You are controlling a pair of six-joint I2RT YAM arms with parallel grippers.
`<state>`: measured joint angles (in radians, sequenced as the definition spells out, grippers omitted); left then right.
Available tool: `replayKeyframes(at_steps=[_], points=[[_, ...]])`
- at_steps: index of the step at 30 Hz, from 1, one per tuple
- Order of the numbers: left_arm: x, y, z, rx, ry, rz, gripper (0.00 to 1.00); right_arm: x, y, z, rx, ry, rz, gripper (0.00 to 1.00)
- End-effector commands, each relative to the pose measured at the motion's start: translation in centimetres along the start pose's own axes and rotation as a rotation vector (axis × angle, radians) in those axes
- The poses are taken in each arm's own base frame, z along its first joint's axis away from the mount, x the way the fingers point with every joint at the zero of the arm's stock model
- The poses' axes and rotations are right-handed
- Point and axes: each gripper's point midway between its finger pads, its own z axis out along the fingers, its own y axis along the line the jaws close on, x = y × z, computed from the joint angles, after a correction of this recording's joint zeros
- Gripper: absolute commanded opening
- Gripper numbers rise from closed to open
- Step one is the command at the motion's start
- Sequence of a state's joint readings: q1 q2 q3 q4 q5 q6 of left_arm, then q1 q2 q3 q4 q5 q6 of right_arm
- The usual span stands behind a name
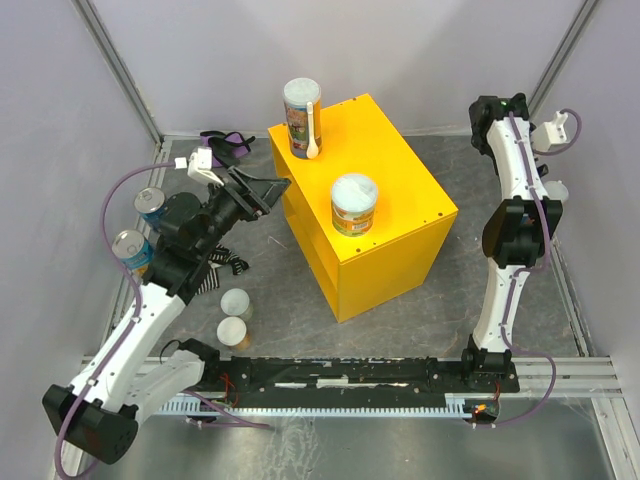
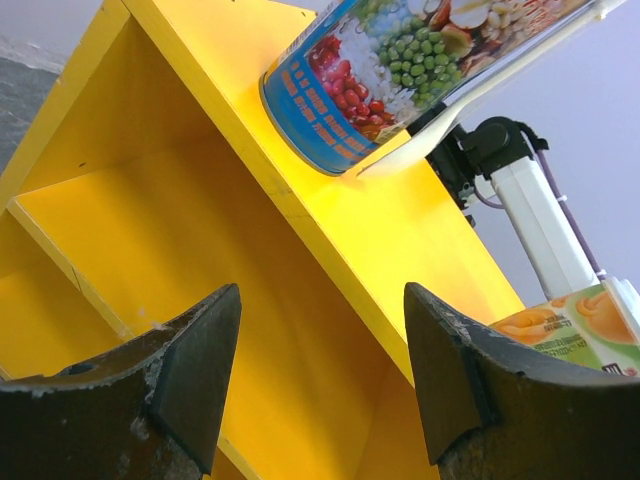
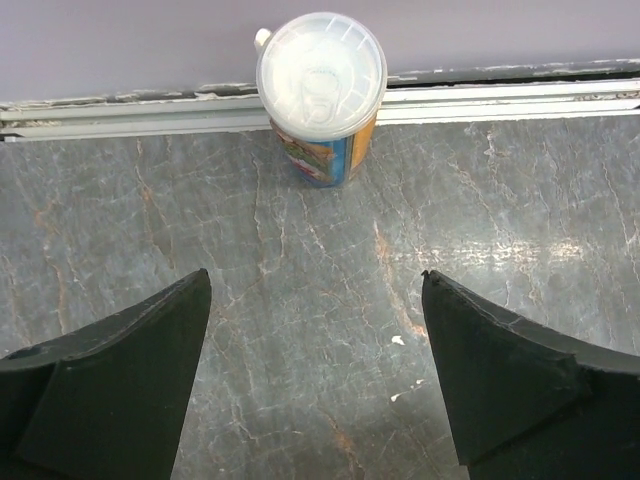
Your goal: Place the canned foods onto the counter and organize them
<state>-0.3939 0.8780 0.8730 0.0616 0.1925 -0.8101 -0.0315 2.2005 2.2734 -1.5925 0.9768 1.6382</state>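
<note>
On the grey worktop [image 1: 450, 300], the yellow cabinet [image 1: 400, 160] carries a tall tube [image 1: 301, 118] at its 11 o'clock corner and a tub [image 1: 354, 205] near its 6 o'clock corner. Left tool [image 2: 320, 300], released and empty, faces its hollow 9 o'clock side. Right tool [image 3: 315, 280], released, hangs near a lidded can [image 3: 320, 85] by the 3 o'clock wall.

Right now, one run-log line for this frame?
left gripper: open, empty, facing counter hollow side | right gripper: open, empty, white-lidded can ahead, untouched | counter top: tall can, short can
</note>
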Motion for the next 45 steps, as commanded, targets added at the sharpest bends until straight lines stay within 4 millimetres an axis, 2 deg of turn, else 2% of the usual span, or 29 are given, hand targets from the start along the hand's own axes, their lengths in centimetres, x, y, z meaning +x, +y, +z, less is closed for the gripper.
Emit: replayKeyframes(at_steps=[1, 4, 6, 10, 12, 14, 16, 17, 19, 22, 28, 37, 45], points=[[-1.7, -2.7, 0.5, 0.085, -0.016, 0.020, 0.73, -3.9, -2.5, -1.6, 0.025, -0.075, -0.004, 0.93], [-1.9, -2.8, 0.7, 0.087, -0.012, 0.028, 0.73, -6.5, -2.9, -1.7, 0.009, -0.146, -0.027, 0.93], [-1.7, -2.8, 0.9, 0.094, -0.007, 0.025, 0.73, -7.4, -2.5, -1.6, -0.018, -0.165, -0.063, 0.93], [-1.3, -2.5, 1.2, 0.100, -0.002, 0.009, 0.73, -7.8, -0.2, -2.3, -0.107, -0.215, -0.179, 0.92], [-1.1, -2.3, 1.3, 0.100, 0.000, 0.004, 0.73, -8.2, 1.2, -3.5, -0.158, -0.311, -0.232, 0.93], [-1.0, -2.3, 1.4, 0.104, 0.006, 0.001, 0.73, -7.3, 3.2, -4.5, -0.242, -0.390, -0.309, 0.94], [-0.9, -2.3, 1.5, 0.104, 0.008, 0.000, 0.73, -5.8, 6.0, -5.8, -0.455, -0.423, -0.348, 0.93], [-0.9, -2.2, 1.5, 0.102, 0.008, -0.001, 0.73, -5.5, 7.2, -6.8, -0.585, -0.447, -0.335, 0.97], [-0.8, -2.2, 1.5, 0.100, 0.008, -0.002, 0.73, -4.7, 8.9, -7.6, -0.716, -0.507, -0.336, 0.99], [-0.6, -1.8, 1.6, 0.086, 0.015, 0.002, 0.73, -4.1, 10.5, -6.4, -0.649, -0.536, -0.403, 0.99], [-0.6, -1.0, 2.0, 0.050, 0.021, 0.034, 0.73, -3.7, 12.2, -4.9, -0.613, -0.537, -0.409, 1.00], [-0.9, -0.6, 2.6, 0.028, 0.019, 0.061, 0.73, -5.2, 12.7, -3.7, -0.483, -0.585, -0.361, 1.00], [-1.0, -0.6, 3.3, 0.027, 0.026, 0.070, 0.73, -7.9, 12.4, 1.7, -0.408, -0.564, -0.309, 1.00]])
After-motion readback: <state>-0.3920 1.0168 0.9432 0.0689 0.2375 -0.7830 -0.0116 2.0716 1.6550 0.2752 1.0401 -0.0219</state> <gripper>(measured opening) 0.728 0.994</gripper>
